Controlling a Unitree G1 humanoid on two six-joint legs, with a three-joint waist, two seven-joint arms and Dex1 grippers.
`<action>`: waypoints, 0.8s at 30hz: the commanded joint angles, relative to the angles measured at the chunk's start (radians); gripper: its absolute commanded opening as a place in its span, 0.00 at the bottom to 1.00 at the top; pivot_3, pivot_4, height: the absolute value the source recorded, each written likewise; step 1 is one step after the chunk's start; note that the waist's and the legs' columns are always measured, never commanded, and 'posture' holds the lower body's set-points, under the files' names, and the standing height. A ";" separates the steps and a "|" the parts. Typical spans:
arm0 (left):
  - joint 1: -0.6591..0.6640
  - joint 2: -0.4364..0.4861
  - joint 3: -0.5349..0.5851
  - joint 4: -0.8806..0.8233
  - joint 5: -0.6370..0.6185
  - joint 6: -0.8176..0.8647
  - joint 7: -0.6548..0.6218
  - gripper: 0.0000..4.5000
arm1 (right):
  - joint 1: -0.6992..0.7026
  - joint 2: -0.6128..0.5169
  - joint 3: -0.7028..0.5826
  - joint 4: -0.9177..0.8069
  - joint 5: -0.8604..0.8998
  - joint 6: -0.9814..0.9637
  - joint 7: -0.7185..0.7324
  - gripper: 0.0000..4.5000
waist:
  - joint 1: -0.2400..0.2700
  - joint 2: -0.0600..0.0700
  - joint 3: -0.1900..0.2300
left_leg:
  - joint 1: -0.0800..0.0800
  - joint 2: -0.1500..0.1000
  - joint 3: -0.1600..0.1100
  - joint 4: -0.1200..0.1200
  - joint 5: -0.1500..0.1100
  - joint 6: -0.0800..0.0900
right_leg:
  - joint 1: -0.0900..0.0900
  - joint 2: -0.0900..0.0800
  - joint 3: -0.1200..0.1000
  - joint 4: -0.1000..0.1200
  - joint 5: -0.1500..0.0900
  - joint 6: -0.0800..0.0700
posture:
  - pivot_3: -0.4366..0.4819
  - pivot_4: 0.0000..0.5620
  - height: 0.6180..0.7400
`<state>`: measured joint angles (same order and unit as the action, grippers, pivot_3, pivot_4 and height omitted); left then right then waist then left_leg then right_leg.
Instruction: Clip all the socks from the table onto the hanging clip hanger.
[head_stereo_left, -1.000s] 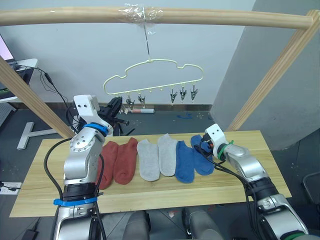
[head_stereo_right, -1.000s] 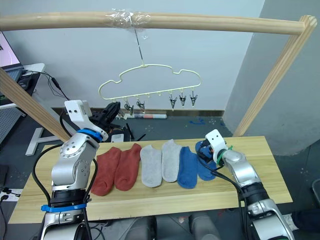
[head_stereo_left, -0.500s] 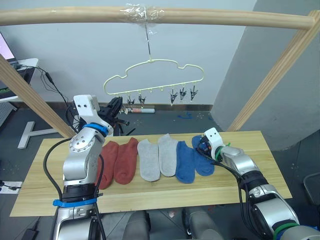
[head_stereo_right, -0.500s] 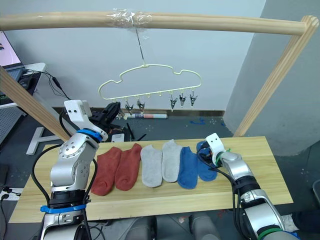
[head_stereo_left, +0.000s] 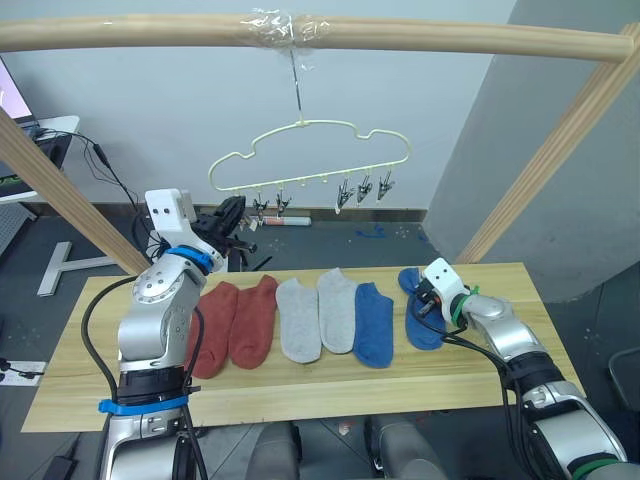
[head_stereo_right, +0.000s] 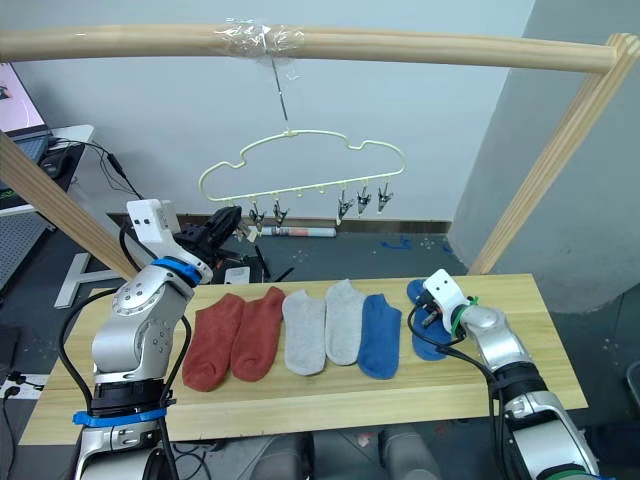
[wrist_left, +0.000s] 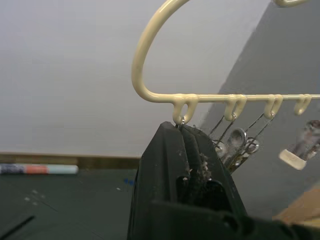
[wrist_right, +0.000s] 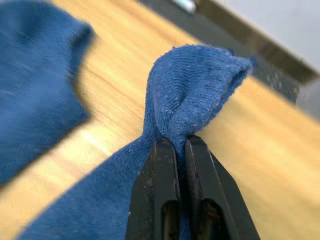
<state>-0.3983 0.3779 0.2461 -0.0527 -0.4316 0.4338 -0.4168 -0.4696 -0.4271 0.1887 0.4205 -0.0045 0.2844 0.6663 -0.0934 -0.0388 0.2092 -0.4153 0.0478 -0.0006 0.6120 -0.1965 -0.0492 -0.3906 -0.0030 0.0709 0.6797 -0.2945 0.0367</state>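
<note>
Socks on the table (head_stereo_left: 300, 375): two rust-red socks (head_stereo_left: 235, 322) side by side at the left end of the row, then two light grey socks (head_stereo_left: 318, 315), then one royal blue sock (head_stereo_left: 372, 324) lying flat, toes toward the robot. Second blue sock (head_stereo_left: 422, 318) set apart to the right of the row, its cuff end bunched into a raised fold, the rest still resting on the pale yellowish planks. Right gripper (wrist_right: 175, 147) clamped on that fold, black fingers pressed together with the knitted cloth pinched between them and puffing out beyond the tips.

Clip hanger (head_stereo_left: 310, 150) hanging by its hook from the taped wooden pole (head_stereo_left: 300, 30) above and behind the table: thin pale-yellow wire in a cloud outline, small silver clips (head_stereo_left: 362, 190) dangling from loops along the lower bar, bare of socks. Left gripper (wrist_left: 182, 132) raised at the hanger's left end, fingers closed together just under the first loop, touching the wire of the clip there.
</note>
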 joint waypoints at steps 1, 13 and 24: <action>-0.015 0.010 0.087 -0.033 -0.175 0.182 -0.005 0.00 | 0.005 -0.040 0.048 -0.303 0.090 0.167 0.176 0.01 | -0.001 0.001 0.000 | 0.000 0.000 0.000 0.000 0.000 0.000 | 0.000 0.000 0.000 0.000 -0.001 0.002 | 0.40 0.37 1.00; -0.060 -0.001 0.269 -0.081 -0.620 0.504 0.136 0.00 | -0.169 0.302 0.052 -0.529 0.333 0.662 0.073 0.01 | 0.011 0.000 0.000 | -0.002 -0.001 -0.012 0.001 0.000 -0.001 | 0.001 -0.001 -0.005 0.000 -0.001 0.002 | 0.40 0.35 1.00; -0.028 -0.003 0.247 -0.144 -0.722 0.526 0.190 0.00 | -0.306 0.438 -0.036 -0.377 0.399 0.693 -0.009 0.01 | 0.014 0.000 0.001 | -0.004 -0.002 -0.016 0.000 0.000 -0.001 | 0.000 -0.002 -0.009 -0.001 0.001 -0.001 | 0.43 0.35 1.00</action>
<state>-0.4247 0.3692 0.4955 -0.1382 -1.1089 0.9588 -0.2241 -0.7557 0.0002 0.1793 0.0514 0.3606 0.9727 0.6622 -0.0794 -0.0385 0.2098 -0.4192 0.0462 -0.0164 0.6123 -0.1962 -0.0500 -0.3903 -0.0048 0.0621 0.6791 -0.2940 0.0355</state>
